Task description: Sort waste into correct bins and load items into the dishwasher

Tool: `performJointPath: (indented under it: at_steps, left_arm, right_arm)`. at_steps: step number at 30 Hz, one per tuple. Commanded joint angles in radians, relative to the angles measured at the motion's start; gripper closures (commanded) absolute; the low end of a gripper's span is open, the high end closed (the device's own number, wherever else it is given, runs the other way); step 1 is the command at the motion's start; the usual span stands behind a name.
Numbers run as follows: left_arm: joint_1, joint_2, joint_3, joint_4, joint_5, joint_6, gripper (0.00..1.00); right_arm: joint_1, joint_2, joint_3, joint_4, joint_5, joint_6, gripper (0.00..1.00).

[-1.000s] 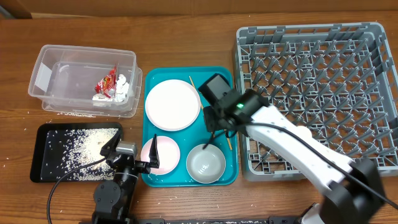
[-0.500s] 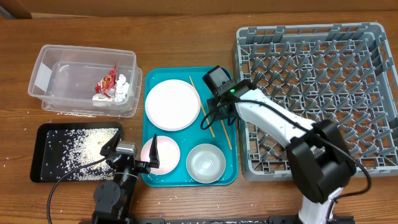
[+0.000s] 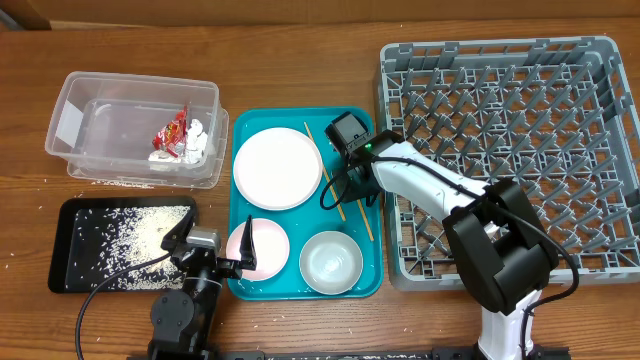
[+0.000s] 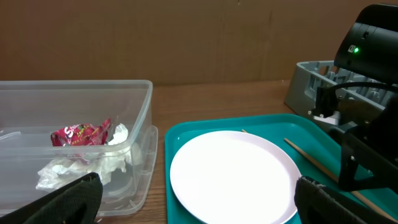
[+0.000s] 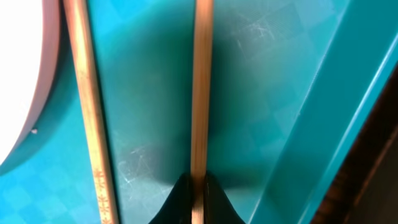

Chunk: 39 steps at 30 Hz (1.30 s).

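My right gripper (image 3: pixel 345 190) (image 5: pixel 198 190) is low over the right side of the teal tray (image 3: pixel 300 225), shut on one wooden chopstick (image 5: pixel 200 93). The second chopstick (image 5: pixel 87 112) lies parallel to its left, beside the white plate (image 3: pixel 277 168). A bowl (image 3: pixel 331 262) and a small pink plate (image 3: pixel 258 248) sit at the tray's front. My left gripper (image 3: pixel 205 243) (image 4: pixel 199 208) is open and empty at the front left. The red wrapper (image 3: pixel 170 135) (image 4: pixel 81 133) and white scrap (image 3: pixel 196 140) lie in the clear tub (image 3: pixel 70 85). Rice grains (image 3: pixel 140 235) cover the black tray (image 3: pixel 75 272).
The grey dish rack (image 3: pixel 510 150) stands at the right, touching the teal tray's right edge, with something white in it. A few loose grains lie on the wood near the tub and the table's front edge.
The right arm has lowered its gripper to the chopsticks. The left arm has not moved.
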<state>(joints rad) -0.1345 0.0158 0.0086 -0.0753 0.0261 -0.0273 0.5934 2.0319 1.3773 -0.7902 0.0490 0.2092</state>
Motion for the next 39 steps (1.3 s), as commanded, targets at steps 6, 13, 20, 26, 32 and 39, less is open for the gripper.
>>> performJointPath:
  at_steps: [6, 13, 20, 26, 32, 39]
  left_arm:
    - [0.011, -0.005, -0.004, -0.002, -0.003, -0.018, 0.00]
    - [0.011, -0.005, -0.004, -0.002, -0.003, -0.018, 0.00]
    - [0.011, -0.005, -0.004, -0.002, -0.003, -0.018, 0.00]
    - [0.011, -0.005, -0.004, -0.002, -0.003, -0.018, 0.00]
    - [0.011, -0.005, -0.004, -0.002, -0.003, -0.018, 0.00]
    - [0.011, -0.005, -0.004, -0.002, -0.003, -0.018, 0.00]
  right_arm:
    - [-0.013, -0.113, 0.161, -0.121, 0.001, 0.000, 0.96]
    - [-0.051, -0.256, 0.229, -0.177, 0.068, 0.000, 0.96]
    - [-0.182, -0.240, 0.209, -0.200, 0.119, -0.011, 0.96]
    - [-0.201, -0.211, 0.175, -0.203, 0.082, -0.106, 0.92]
    - [-0.174, -0.217, 0.187, -0.253, 0.059, -0.106, 0.44]
    - [-0.013, -0.234, 0.193, -0.277, -0.043, -0.106, 0.39]
